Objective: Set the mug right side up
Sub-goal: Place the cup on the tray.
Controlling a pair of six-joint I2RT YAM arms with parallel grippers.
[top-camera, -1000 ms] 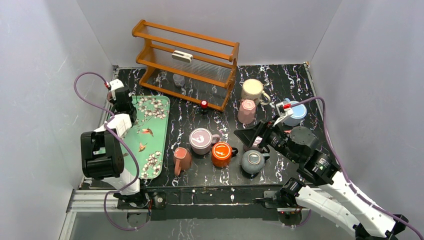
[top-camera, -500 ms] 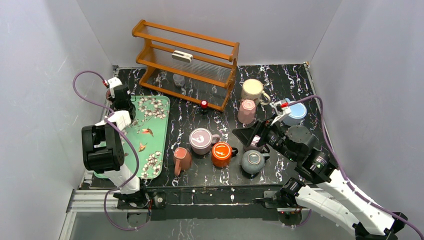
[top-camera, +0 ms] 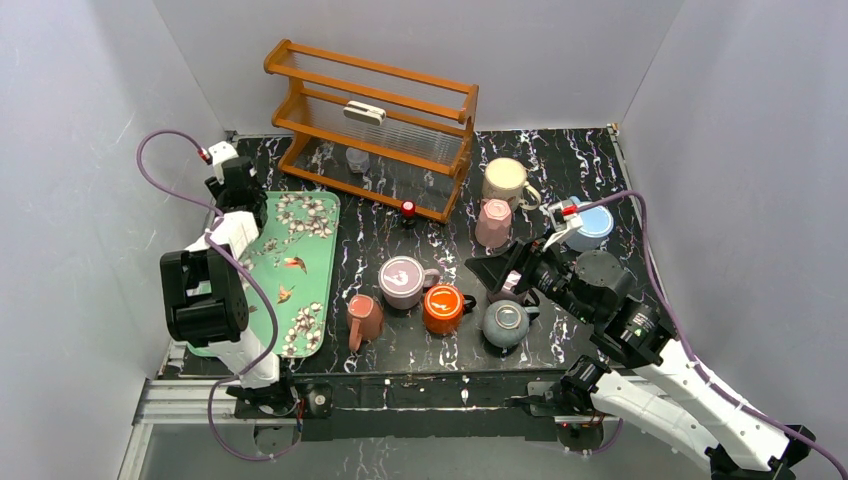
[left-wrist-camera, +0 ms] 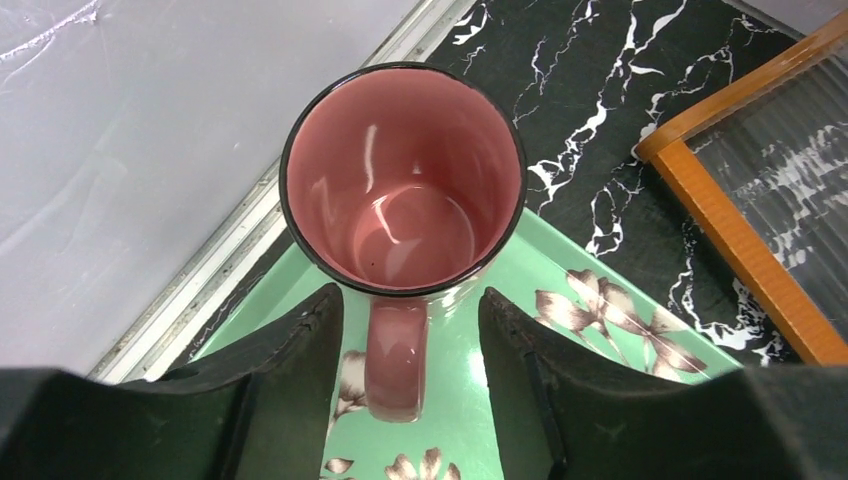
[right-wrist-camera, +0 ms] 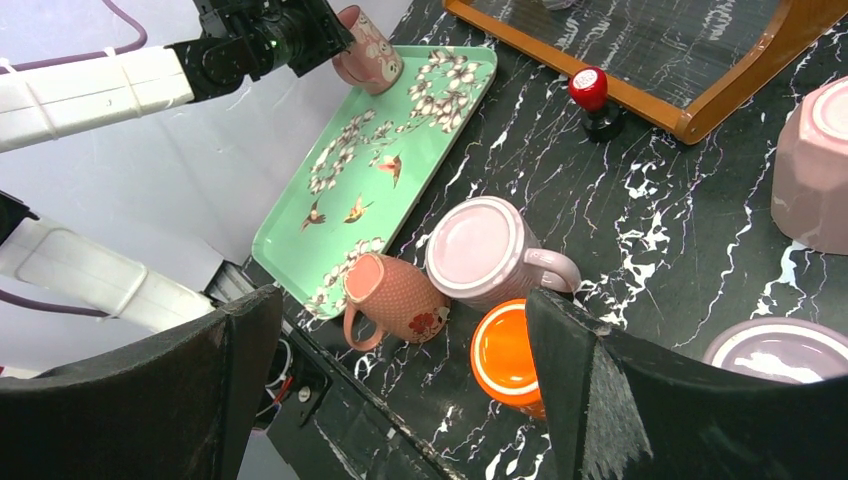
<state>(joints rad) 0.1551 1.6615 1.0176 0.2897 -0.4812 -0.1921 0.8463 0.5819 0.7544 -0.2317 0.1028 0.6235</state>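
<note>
A pink mug (left-wrist-camera: 403, 180) stands upright, mouth up, on the far left corner of the green flowered tray (left-wrist-camera: 560, 330). Its handle points back between the fingers of my left gripper (left-wrist-camera: 405, 305). The jaws are open, with a gap on each side of the handle. The right wrist view shows the same mug (right-wrist-camera: 368, 55) on the tray (right-wrist-camera: 400, 160), next to the left gripper (right-wrist-camera: 300, 30). From above, the left gripper (top-camera: 238, 185) covers the mug. My right gripper (top-camera: 495, 275) hangs open and empty over the mugs in the middle of the table.
A salmon dotted mug (top-camera: 364, 320) stands upside down near the front edge. Beside it are a lilac mug (top-camera: 403, 281), an orange one (top-camera: 443, 309) and a grey one (top-camera: 505, 323). A wooden rack (top-camera: 375, 125) stands at the back, with further mugs (top-camera: 493, 222) at the back right.
The left gripper's jaws have opened off the pink mug's handle, and the left wrist has shifted slightly towards the back. The right arm has hardly moved.
</note>
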